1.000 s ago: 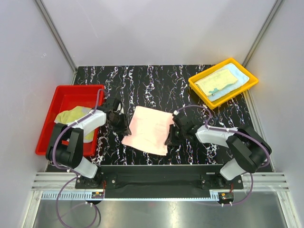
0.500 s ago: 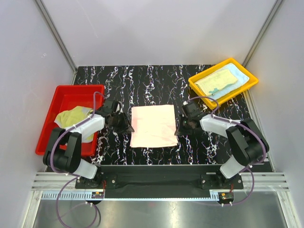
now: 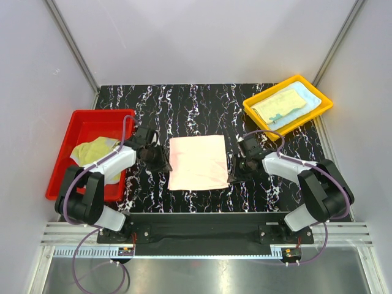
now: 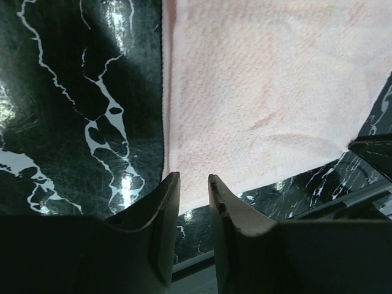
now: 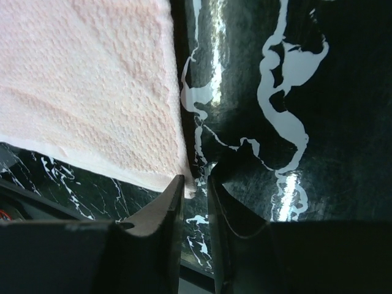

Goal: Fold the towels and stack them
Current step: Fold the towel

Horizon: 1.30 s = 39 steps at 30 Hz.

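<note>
Now the towel [image 3: 198, 162] lies flat on the desk [image 3: 196, 104]; right claw [image 5: 196, 184] slightly apart at its corner, left claw [image 4: 193, 180] grip unclear.

Pink towel [image 3: 198, 162] flat, mid table [image 3: 202, 104].

You have bright, even overhead light in the top view, but in both wrist views the fingers [image 4: 160, 226] loom dark and slightly soft up close, white glare streaks the glossy table [image 5: 288, 177] just beyond them, and the towel [image 4: 257, 92] weave ahead reads crisp.
</note>
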### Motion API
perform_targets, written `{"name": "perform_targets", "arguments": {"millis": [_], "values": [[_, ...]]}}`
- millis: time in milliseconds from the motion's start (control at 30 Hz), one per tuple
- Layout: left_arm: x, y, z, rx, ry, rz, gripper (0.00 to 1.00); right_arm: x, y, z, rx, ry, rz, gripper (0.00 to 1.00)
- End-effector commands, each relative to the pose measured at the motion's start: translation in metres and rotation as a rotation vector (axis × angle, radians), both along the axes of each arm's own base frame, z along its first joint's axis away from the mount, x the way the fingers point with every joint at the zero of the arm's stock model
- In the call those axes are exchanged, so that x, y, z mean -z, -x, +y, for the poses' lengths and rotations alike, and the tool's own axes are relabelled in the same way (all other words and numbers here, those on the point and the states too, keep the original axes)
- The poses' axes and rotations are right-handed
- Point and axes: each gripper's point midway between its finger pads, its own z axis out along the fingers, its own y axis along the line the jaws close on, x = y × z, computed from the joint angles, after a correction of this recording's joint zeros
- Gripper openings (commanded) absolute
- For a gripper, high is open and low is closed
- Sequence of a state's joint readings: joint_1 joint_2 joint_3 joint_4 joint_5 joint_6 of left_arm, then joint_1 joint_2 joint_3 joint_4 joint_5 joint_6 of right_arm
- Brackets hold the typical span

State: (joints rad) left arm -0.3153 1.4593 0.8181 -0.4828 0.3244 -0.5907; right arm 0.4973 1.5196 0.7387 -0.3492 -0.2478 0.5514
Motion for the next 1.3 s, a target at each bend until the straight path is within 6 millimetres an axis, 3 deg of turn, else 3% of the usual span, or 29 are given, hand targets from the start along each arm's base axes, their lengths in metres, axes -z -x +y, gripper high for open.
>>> {"name": "perform_targets", "arguments": {"millis": [0,167,300,400,500,633,833,1100,1200,1267], "values": [[0.001,0.002,0.007,0.026,-0.048,-0.021,0.30,-0.003,0.000,0.009,-0.010,-0.059,-0.014,0.27],[0.013,0.015,0.008,0.022,-0.057,0.014,0.30,0.003,0.002,0.011,-0.023,-0.069,-0.004,0.25],[0.021,0.022,0.003,0.033,-0.052,0.031,0.30,0.002,0.004,0.011,-0.027,-0.070,-0.002,0.17],[0.021,0.025,0.000,0.049,-0.062,0.024,0.30,-0.003,0.003,0.012,-0.028,-0.078,-0.014,0.03],[0.020,0.027,-0.002,0.054,-0.074,0.019,0.27,-0.006,0.004,0.012,-0.033,-0.084,-0.019,0.00],[0.022,0.030,0.004,0.038,-0.123,0.018,0.21,-0.009,0.003,0.013,-0.037,-0.089,-0.025,0.00],[0.020,0.039,0.005,0.052,-0.156,0.011,0.21,-0.010,0.003,0.013,-0.046,-0.087,-0.027,0.00],[0.034,0.043,0.004,0.056,-0.157,0.040,0.22,-0.015,0.001,0.014,-0.045,-0.090,-0.032,0.00],[0.040,0.046,0.004,0.060,-0.158,0.061,0.16,-0.021,0.001,0.014,-0.048,-0.091,-0.045,0.01],[0.039,0.045,0.001,0.061,-0.145,0.056,0.06,-0.023,0.000,0.013,-0.044,-0.090,-0.050,0.00]]}}
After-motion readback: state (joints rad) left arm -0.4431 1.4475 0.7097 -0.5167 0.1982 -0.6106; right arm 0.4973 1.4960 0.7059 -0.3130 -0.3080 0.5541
